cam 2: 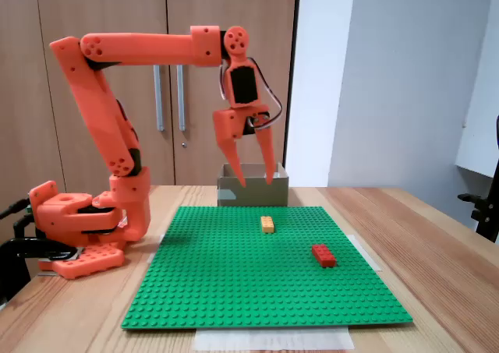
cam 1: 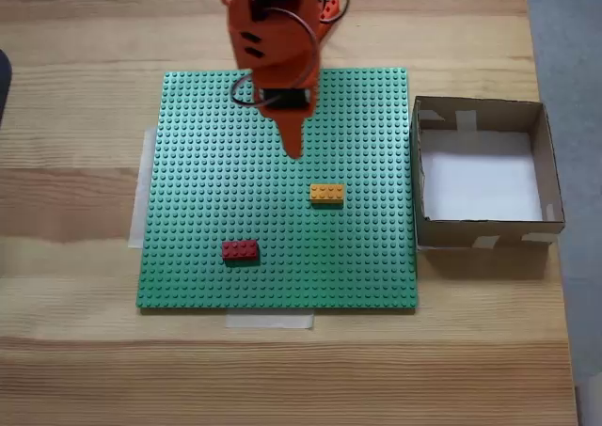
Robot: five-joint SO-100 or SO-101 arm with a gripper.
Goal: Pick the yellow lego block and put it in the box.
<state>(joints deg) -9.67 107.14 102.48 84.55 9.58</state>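
Hanging in the air above the green studded plate (cam 2: 265, 263), well clear of it: orange pincer (cam 2: 255, 183), two pointed fingers spread apart, nothing between them. Seen from above, pointing down over the far half of the plate, tip (cam 1: 293, 149) short of the yellow lego block (cam 1: 326, 194) and not touching it.

Lying flat on the plate, studs up: yellow lego block (cam 2: 267, 224), near the middle, somewhat toward the box side. Resting farther off, toward the near left part of the plate in the view from above: red brick (cam 1: 240, 250), also flat, well apart from the yellow one.

Standing on the wooden table (cam 1: 75, 200) just beside the right edge of the plate in the view from above: box (cam 1: 543, 163), brown cardboard, white floor, pale tape patches on the walls, open at the top, nothing inside. Showing behind the pincer in the side view: same box (cam 2: 251, 193), at the plate's far edge.

Bolted near the table's left end in the side view: orange arm (cam 2: 117, 135), base low, upper part reaching level across to the wrist. Stuck under the plate's edges: strips of pale tape (cam 1: 270, 321).
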